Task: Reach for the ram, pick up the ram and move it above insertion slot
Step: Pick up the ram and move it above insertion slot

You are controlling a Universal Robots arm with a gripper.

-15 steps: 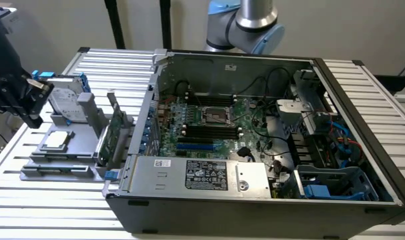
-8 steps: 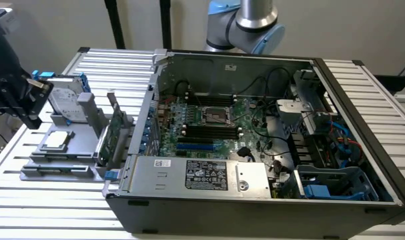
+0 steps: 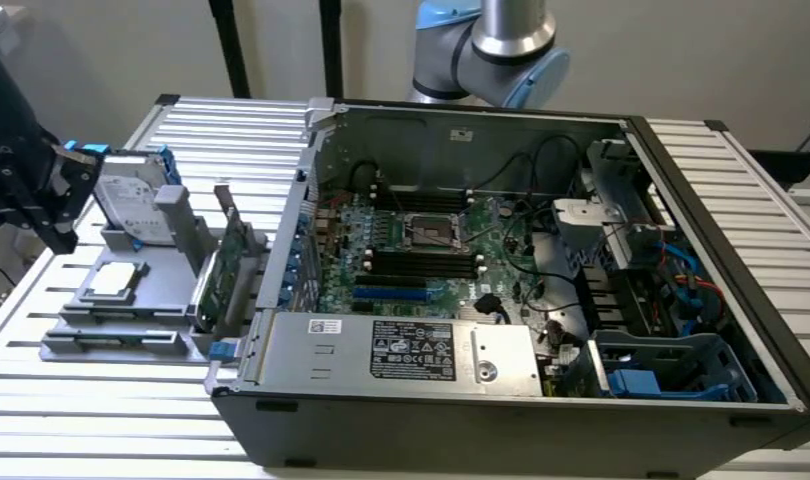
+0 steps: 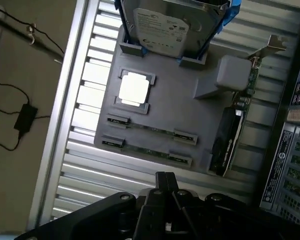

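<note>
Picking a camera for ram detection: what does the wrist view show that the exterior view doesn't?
Wrist view: two ram sticks lying in grooves of the grey holder, and a black adapter on the floor. Exterior view: the motherboard, its black insertion slots beside the processor socket, and the arm. Both: the grey holder, the hard drive, the green card.

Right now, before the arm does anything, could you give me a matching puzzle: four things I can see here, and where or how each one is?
Things:
1. ram
2. hard drive
3. gripper
4. insertion slot

Places or states:
A. inside the open computer case
B. shut, holding nothing
C. lying low in the grey holder
D. silver, standing on edge

Pairs: 1-C, 2-D, 3-B, 4-A.
</note>
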